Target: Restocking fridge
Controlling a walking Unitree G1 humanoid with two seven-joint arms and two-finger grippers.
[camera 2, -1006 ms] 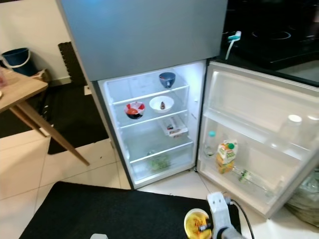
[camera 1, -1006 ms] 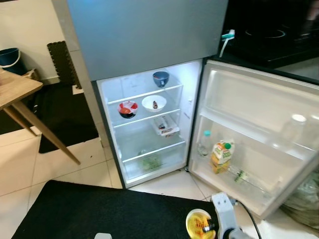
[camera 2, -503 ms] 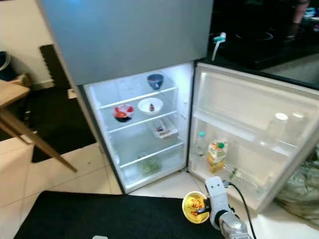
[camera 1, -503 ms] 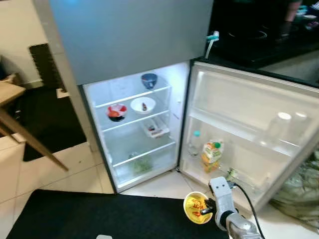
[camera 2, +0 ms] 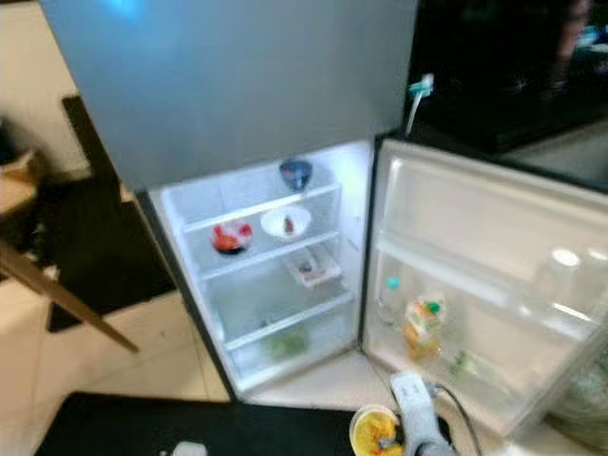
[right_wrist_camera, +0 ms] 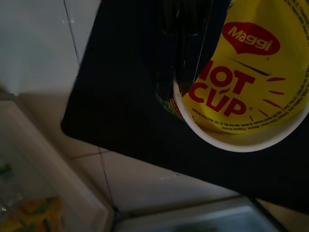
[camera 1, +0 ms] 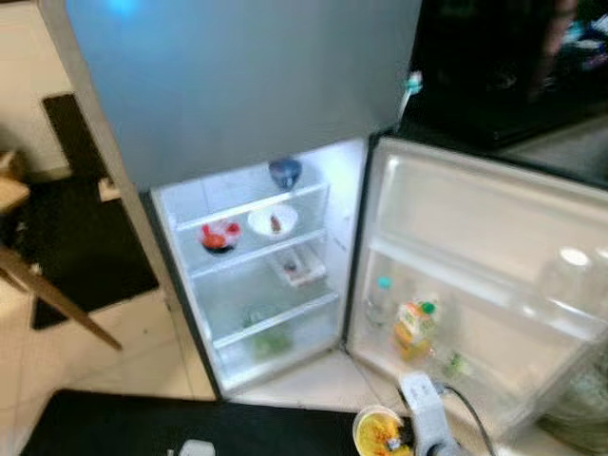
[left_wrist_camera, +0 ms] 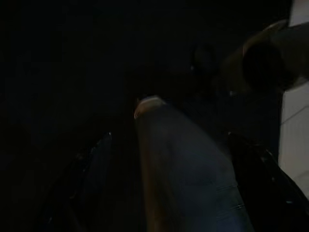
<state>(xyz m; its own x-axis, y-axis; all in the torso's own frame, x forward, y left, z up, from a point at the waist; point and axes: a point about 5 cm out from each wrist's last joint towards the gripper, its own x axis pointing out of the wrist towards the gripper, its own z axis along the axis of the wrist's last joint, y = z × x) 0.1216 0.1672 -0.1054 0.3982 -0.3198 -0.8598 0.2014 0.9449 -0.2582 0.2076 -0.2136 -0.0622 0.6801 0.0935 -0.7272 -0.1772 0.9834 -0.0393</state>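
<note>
The fridge (camera 1: 256, 256) stands open and lit, its door (camera 1: 494, 285) swung out to the right. My right gripper (camera 1: 407, 437) is low in front of the door and shut on a yellow Maggi Hot Cup noodle cup (camera 1: 378, 434), whose lid (right_wrist_camera: 251, 87) faces the wrist camera. On the shelves sit a blue bowl (camera 1: 284, 172), a white bowl (camera 1: 272, 220), a red-and-white bowl (camera 1: 218, 235) and a packet (camera 1: 297, 268). The door rack holds a juice carton (camera 1: 413, 328) and a small bottle (camera 1: 378, 302). The left wrist view is very dark, with a dim cylinder (left_wrist_camera: 183, 174) in it.
A black mat (camera 1: 190, 427) lies on the tiled floor before the fridge. A wooden table leg (camera 1: 57, 299) slants at the left over a dark rug (camera 1: 76, 237). A dark counter (camera 1: 513, 85) runs behind the door. Greens (camera 1: 266, 337) lie in the bottom drawer.
The whole picture has shifted and blurred, so the camera has moved. The noodle cup stays in my right gripper, low in front of the door.
</note>
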